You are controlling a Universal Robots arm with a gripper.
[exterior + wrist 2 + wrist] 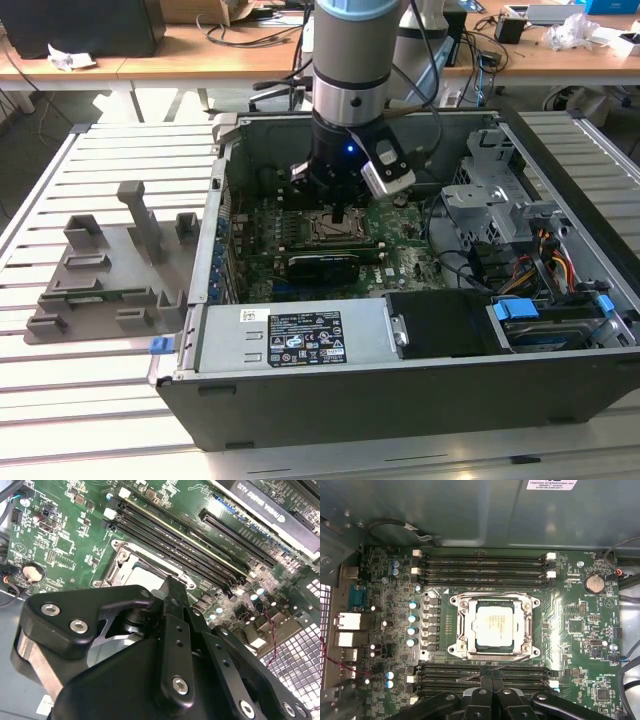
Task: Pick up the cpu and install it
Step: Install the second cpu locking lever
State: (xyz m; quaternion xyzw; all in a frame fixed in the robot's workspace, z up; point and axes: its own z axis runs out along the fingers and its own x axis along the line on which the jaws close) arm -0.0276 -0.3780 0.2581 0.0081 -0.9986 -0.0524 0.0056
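The cpu [494, 626], a square chip with a silver top, lies flat inside the metal socket frame [462, 630] on the green motherboard [580, 630]. In the second wrist view part of the cpu [145, 570] and socket frame [117, 562] shows beyond the fingertips. A thin wire lever [512, 661] runs slanted along the frame's near side. My gripper [492, 680] hovers a little above the board beside that edge of the socket, its two black fingers pressed together with nothing between them. It also appears in the second wrist view [172, 585] and over the socket in the exterior view [340, 213].
The open computer case [230, 150] walls in the board. Memory slots [485, 562] flank the socket on two sides. A long black card [325, 265], a power supply [290, 340] and a drive cage with cables [500, 200] crowd the case. Grey holder blocks [110, 270] sit at the exterior view's left.
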